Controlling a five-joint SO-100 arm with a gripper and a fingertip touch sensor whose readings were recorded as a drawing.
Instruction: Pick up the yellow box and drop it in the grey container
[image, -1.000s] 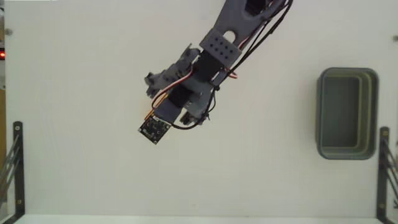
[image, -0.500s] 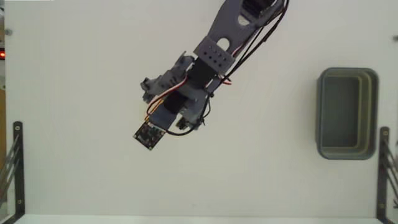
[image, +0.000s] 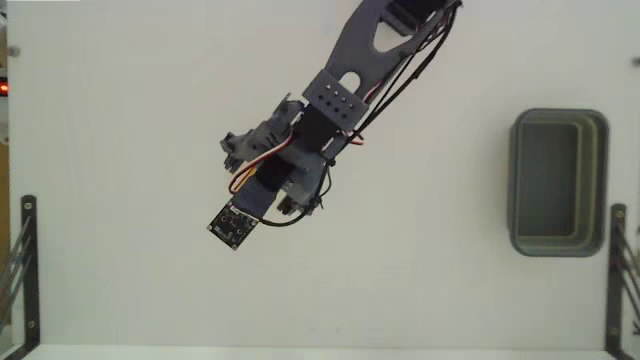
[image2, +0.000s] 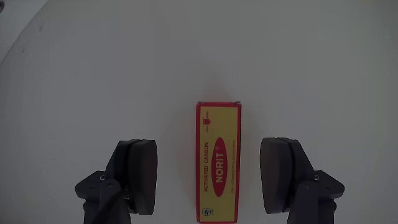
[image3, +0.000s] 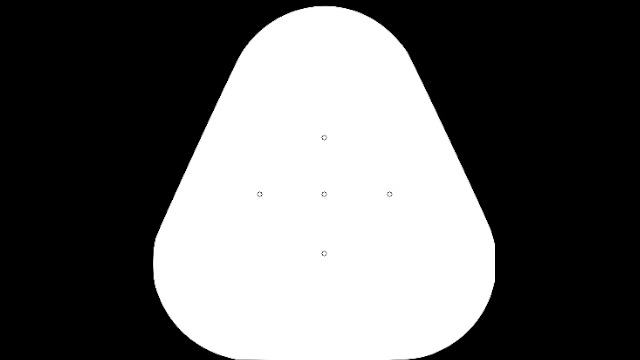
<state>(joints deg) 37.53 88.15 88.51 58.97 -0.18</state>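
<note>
In the wrist view the yellow box (image2: 218, 162) lies flat on the white table, lengthwise between my fingers, with a red edge and a red oval in its middle. My gripper (image2: 209, 144) is open and low over it. One dark finger pad (image2: 138, 177) stands to the box's left and the other (image2: 280, 174) to its right, both clear of it. In the fixed view my arm (image: 335, 100) reaches down from the top and hides the box. The grey container (image: 603, 180) stands far to the right, with nothing seen in it.
The table is a plain white surface (image: 130, 120). Black metal brackets stand at its lower left edge (image: 25, 270) and lower right edge (image: 617, 270), the right one just below the container. A small camera board (image: 230, 225) hangs at the arm's tip.
In the fixed view the arm's tip has shifted a little toward the lower left. The gripper stays open.
</note>
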